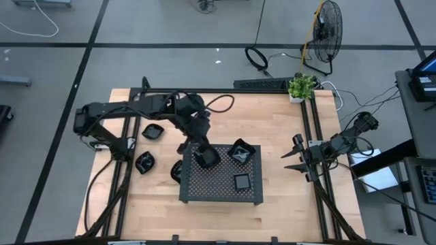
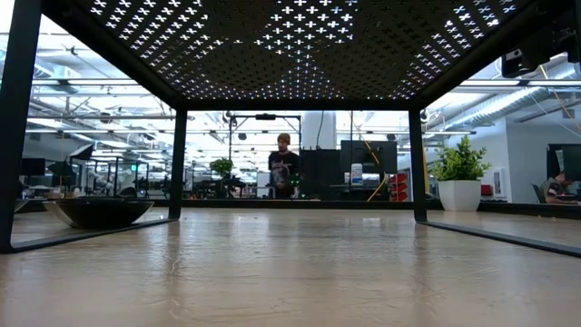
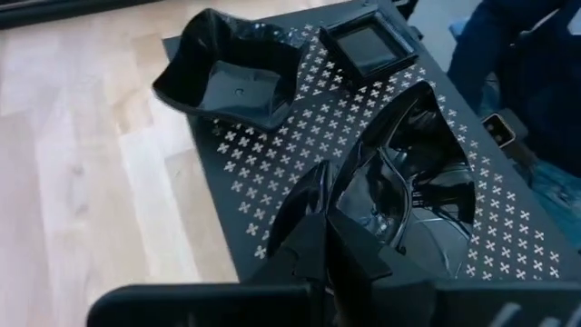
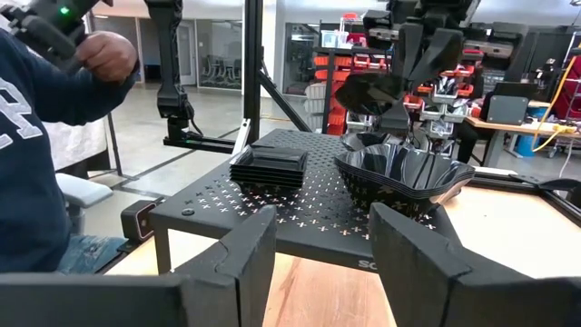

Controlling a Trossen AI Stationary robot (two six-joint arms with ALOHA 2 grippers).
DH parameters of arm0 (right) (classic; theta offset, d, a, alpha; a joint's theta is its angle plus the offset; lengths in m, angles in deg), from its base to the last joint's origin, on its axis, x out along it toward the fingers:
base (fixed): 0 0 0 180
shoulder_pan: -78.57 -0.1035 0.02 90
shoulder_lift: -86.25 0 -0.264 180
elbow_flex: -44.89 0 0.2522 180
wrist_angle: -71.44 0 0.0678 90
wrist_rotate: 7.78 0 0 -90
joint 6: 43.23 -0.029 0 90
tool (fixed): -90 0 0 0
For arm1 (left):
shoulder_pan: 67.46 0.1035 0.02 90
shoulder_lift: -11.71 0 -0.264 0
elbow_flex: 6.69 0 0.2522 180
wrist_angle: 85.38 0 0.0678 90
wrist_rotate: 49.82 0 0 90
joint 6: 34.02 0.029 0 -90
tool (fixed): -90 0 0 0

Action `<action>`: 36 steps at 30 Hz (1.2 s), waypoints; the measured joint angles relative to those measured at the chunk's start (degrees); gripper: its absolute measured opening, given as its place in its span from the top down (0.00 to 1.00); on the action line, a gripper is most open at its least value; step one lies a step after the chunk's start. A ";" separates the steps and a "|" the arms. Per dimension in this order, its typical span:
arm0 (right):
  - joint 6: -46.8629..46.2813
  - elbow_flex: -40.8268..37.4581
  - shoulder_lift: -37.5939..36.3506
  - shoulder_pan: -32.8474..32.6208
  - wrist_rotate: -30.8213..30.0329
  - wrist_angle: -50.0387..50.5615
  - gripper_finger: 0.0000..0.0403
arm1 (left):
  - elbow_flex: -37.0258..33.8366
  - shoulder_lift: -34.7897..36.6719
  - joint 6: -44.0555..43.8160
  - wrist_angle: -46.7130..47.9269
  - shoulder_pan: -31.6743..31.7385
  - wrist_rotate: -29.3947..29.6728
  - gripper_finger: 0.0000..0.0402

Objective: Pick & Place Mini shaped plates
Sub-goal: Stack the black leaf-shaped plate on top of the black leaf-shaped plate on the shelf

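While high view hides grip | left gripper (image 3: pixel 363 213) clamps plate (image 3: pixel 427 182)

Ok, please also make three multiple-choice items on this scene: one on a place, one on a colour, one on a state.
1. Where is the left gripper?
A. Over the tray, with a mini plate
B. Beside the potted plant
C. At the right edge of the table

2. What colour are the mini plates?
A. White
B. Glossy black
C. Red

3. In what state is the right gripper?
A. Shut on a plate
B. Shut on nothing
C. Open

Answers:
1 A: the left gripper is above the perforated tray, shut on a mini plate.
2 B: the angular plate and the square plate on the tray are both black.
3 C: the right gripper has a clear gap between its fingers and nothing in it.
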 joint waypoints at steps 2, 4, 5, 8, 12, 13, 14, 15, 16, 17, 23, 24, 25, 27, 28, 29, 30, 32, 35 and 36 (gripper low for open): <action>0.01 -0.01 0.00 0.00 0.01 -0.01 0.59 | 0.00 -0.78 -0.24 -0.01 0.02 -0.56 0.99; 0.00 0.00 0.00 0.00 0.01 0.01 0.59 | 0.00 -1.56 -0.85 0.00 -0.05 -0.38 0.99; 0.00 0.00 0.00 0.01 0.01 -0.01 0.59 | 0.00 -1.89 -0.94 0.00 -0.05 -0.17 0.98; 0.00 -0.02 0.00 0.01 0.01 -0.01 0.59 | 0.00 -2.65 -1.32 0.14 0.01 0.15 0.98; 0.00 -0.02 0.00 -0.01 -0.01 0.02 0.59 | 0.00 -3.48 -2.02 1.12 0.33 0.51 0.98; 0.00 0.00 0.00 -0.01 0.01 -0.01 0.59 | 0.00 -3.60 -2.39 1.21 0.35 1.28 0.97; 0.00 0.00 0.00 0.00 0.01 -0.01 0.59 | 0.02 -3.83 -2.61 0.99 0.35 2.33 0.97; 0.02 -0.01 0.00 -0.01 0.01 0.01 0.59 | 0.02 -3.87 -2.88 1.16 0.35 3.45 0.96; 0.00 0.00 0.00 0.01 0.01 0.02 0.59 | -0.01 -3.93 -3.17 1.71 0.35 4.24 0.96; 0.01 -0.01 0.00 -0.01 0.01 -0.02 0.59 | -0.07 -4.05 -3.42 2.11 0.35 4.72 0.96; 0.00 -0.02 0.00 0.01 0.00 0.02 0.59 | -0.04 -4.16 -3.54 2.45 0.35 5.19 0.97; 0.02 -0.02 0.00 0.01 0.00 0.01 0.59 | -0.04 -4.16 -3.55 2.58 0.35 5.19 0.96; 0.02 -0.02 0.00 0.01 0.01 -0.03 0.59 | -0.04 -4.16 -3.65 2.74 0.35 5.19 0.95; 0.02 -0.02 0.00 0.01 0.01 0.02 0.59 | -0.04 -4.16 -3.72 2.79 0.35 5.21 0.94; 0.00 -0.02 0.00 -0.01 0.01 0.00 0.59 | -0.04 -4.16 -3.90 2.81 0.33 5.21 0.94; 0.00 -0.02 0.00 0.00 0.01 -0.01 0.59 | -0.04 -4.16 -3.98 2.82 0.32 5.23 0.94; 0.00 -0.02 0.00 0.00 0.01 -0.01 0.59 | -0.04 -4.16 -4.22 2.82 0.32 5.23 0.95; 0.01 -0.02 0.00 -0.01 0.01 -0.01 0.59 | -0.04 -4.16 -4.29 2.82 0.32 5.26 0.97; 0.00 -0.02 0.00 -0.01 0.01 -0.01 0.59 | -0.04 -4.16 -4.63 2.84 0.30 5.31 0.99; 0.01 -0.02 0.00 -0.01 0.00 -0.01 0.59 | -0.04 -4.16 -4.80 2.84 0.32 5.32 0.99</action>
